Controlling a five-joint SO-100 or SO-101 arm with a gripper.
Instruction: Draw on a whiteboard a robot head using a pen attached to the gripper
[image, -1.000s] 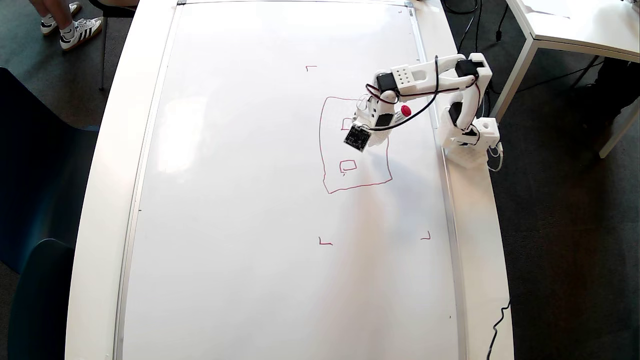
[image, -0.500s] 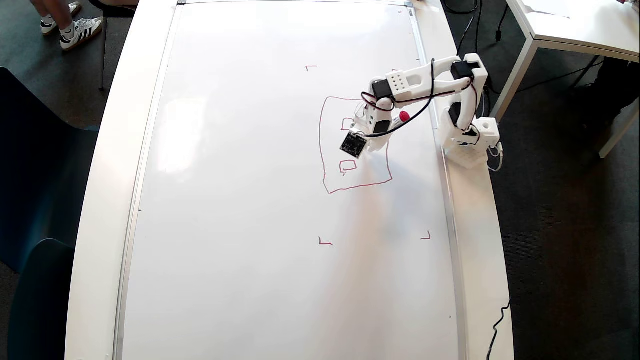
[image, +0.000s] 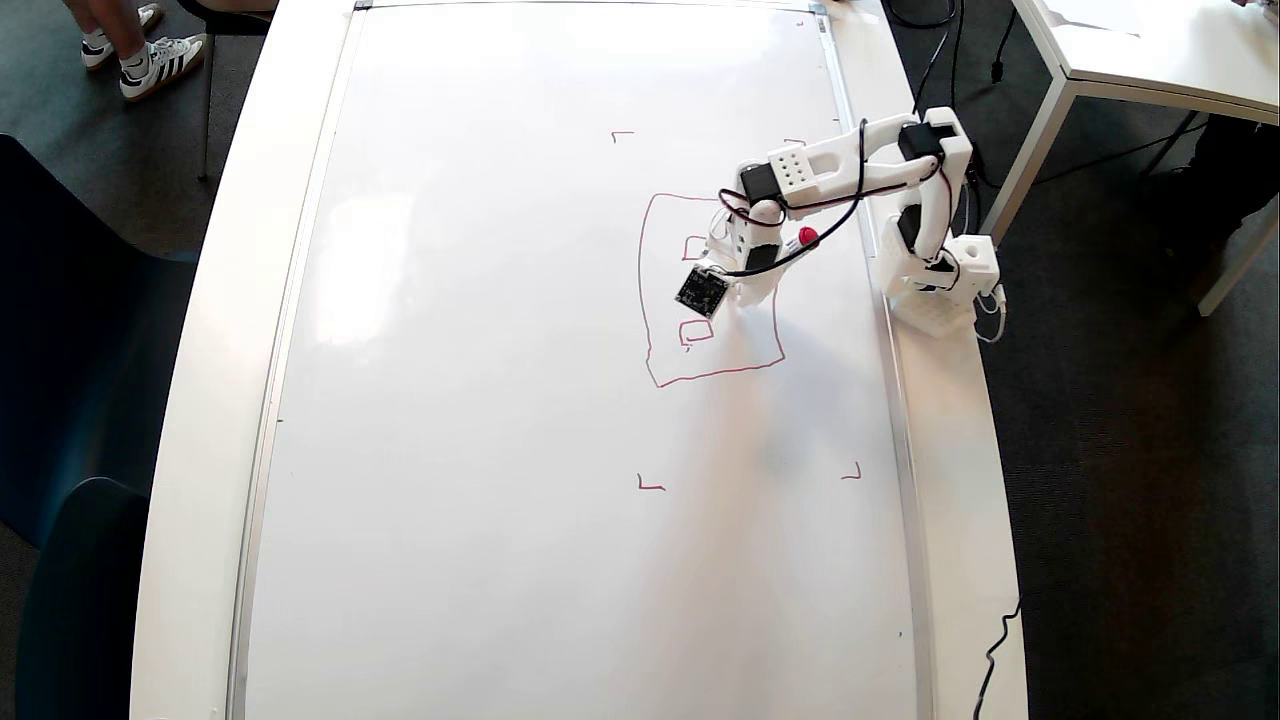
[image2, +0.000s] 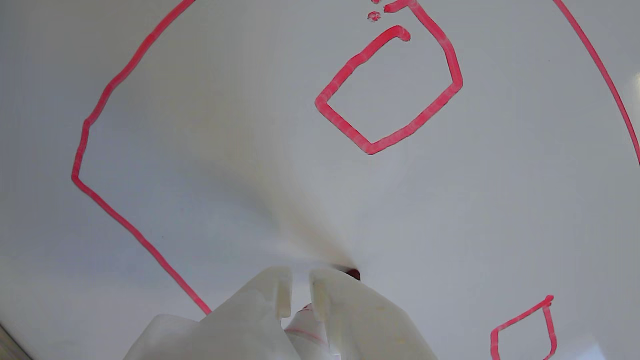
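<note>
Wrist view, bottom centre: gripper (image2: 300, 280) fingers nearly together, clamped on the pen (image2: 305, 320), whose dark red tip meets the whiteboard (image2: 200, 125). Beyond, upper centre, a small red square; another at lower right. Overhead view: robot head (image: 660, 370) outline lies right of frame centre on the board, gripper inside it.

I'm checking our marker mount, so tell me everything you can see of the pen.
The pen is a slim white marker with a red end that pokes out beside the gripper in the overhead view. In the wrist view its body sits clamped between the white plastic fingers, and its dark red tip meets the whiteboard inside the robot head outline.
</note>
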